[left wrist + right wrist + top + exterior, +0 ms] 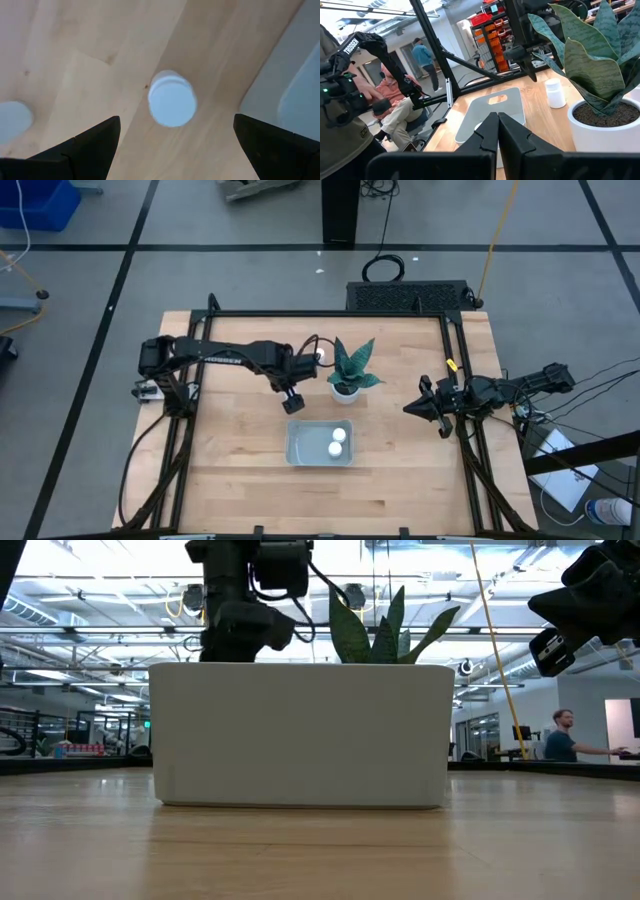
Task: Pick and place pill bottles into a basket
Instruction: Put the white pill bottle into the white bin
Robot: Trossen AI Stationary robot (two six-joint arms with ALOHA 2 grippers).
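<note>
A white pill bottle (172, 98) stands upright on the wooden table (240, 470), just beyond the basket's far left corner. My left gripper (176, 131) hangs open straight above it, pointing down, one finger on each side and clear of it. The right wrist view shows this bottle (555, 93) under the left gripper (527, 65). Another white cap (12, 120) shows beside it on the table. The grey-blue basket (300, 448) lies at the table's middle with two bottles (338, 441) in it. My right gripper (415, 408) waits shut at the table's right side.
A potted plant (347, 370) with a white pot stands just right of my left gripper, close to the bottle. The basket's near wall (300, 735) fills the low view. A black frame runs round the table. People (395, 100) are in the room beyond.
</note>
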